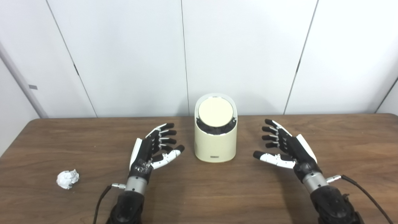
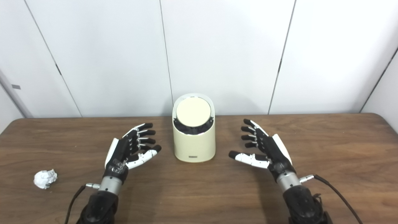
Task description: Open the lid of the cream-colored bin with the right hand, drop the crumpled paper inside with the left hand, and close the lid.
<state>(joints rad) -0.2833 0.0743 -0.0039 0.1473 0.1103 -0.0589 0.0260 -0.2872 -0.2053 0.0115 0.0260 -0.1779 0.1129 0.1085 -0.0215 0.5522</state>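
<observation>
Now bin lid shut; both hands empty, splayed.

bin between robot hands | paper unobstructed, far left

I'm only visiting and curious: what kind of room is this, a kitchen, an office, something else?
Most likely a lab or test room, not a home. A bare wooden table stands against plain white wall panels, with only a crumpled paper off to the left and a cream-colored bin between two open robot hands.
</observation>
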